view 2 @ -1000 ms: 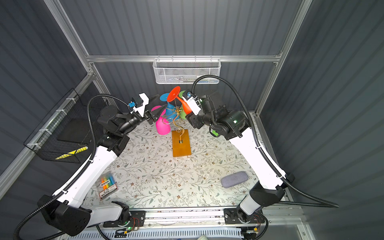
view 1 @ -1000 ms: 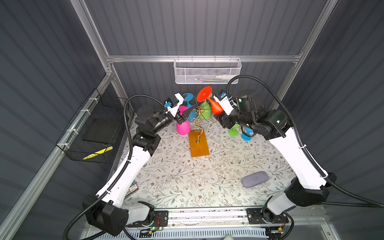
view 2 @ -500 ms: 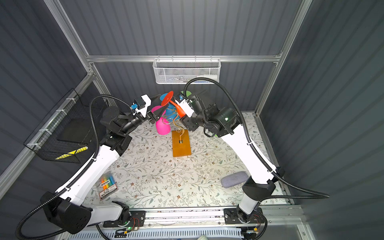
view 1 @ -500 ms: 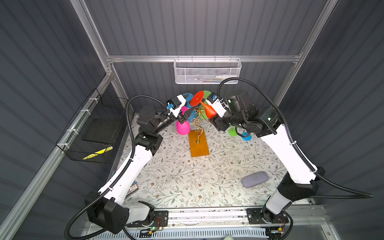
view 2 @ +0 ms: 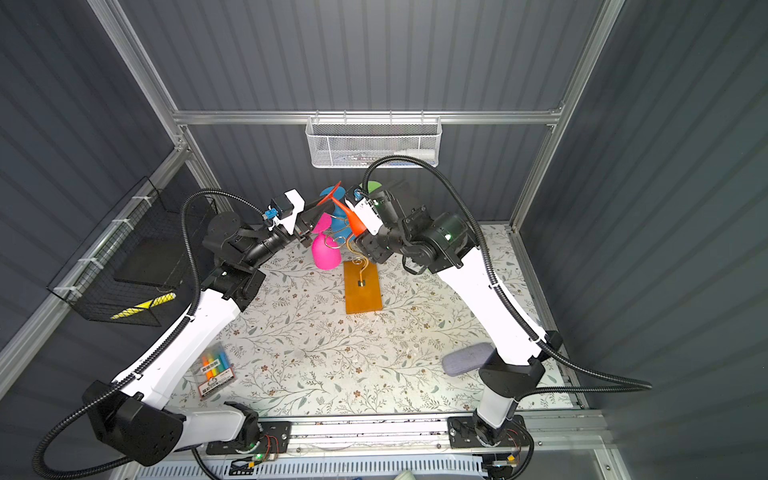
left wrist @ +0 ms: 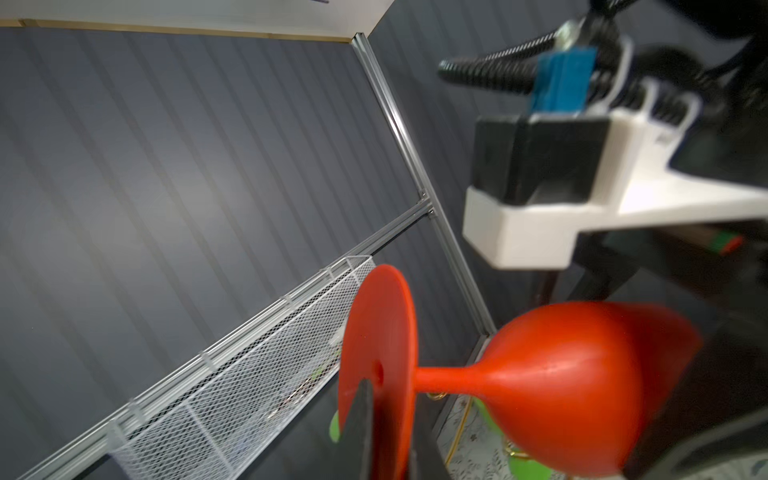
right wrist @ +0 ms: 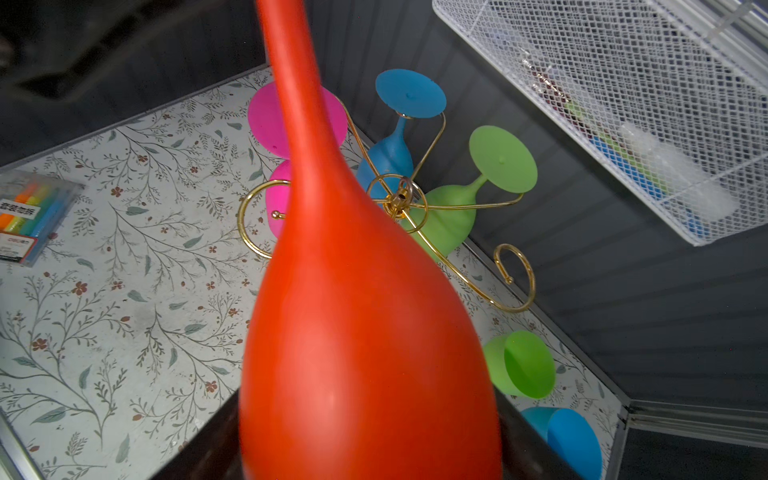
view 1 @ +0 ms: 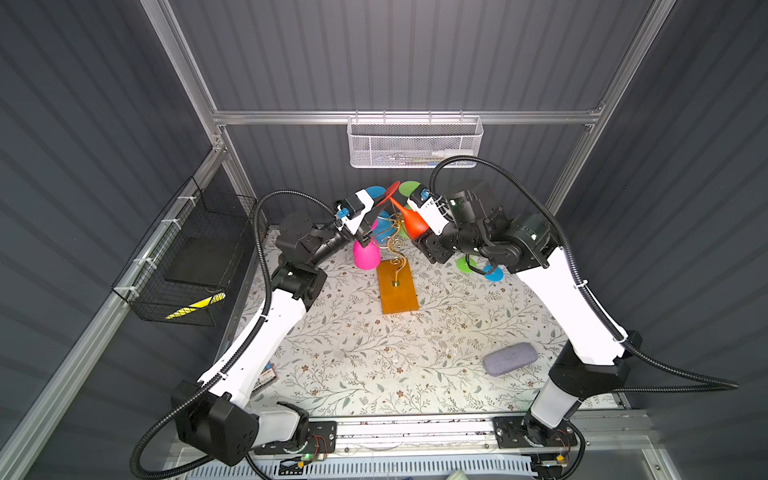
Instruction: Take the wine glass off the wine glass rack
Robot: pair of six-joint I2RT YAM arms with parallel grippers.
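**A:** where's the orange-red wine glass (view 1: pixel 414 222) rn?

**B:** up in the air, tilted, right by the top of the wine glass rack (view 1: pixel 397 293) toward the back of the tabletop (view 1: pixel 415 365). The right claw (view 1: pixel 419 235) is wrapped around the bowl, and the left claw (left wrist: pixel 395 436) is pinched tight on the edge of the foot disc.

**A:** clear of the gold wire?

**B:** can't tell tbh, a scroll sits right behind the stem.

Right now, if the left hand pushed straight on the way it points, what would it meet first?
The red wine glass: its foot is pinched in the left hand. Beyond that foot, likely the white mesh basket, though depth is unclear.
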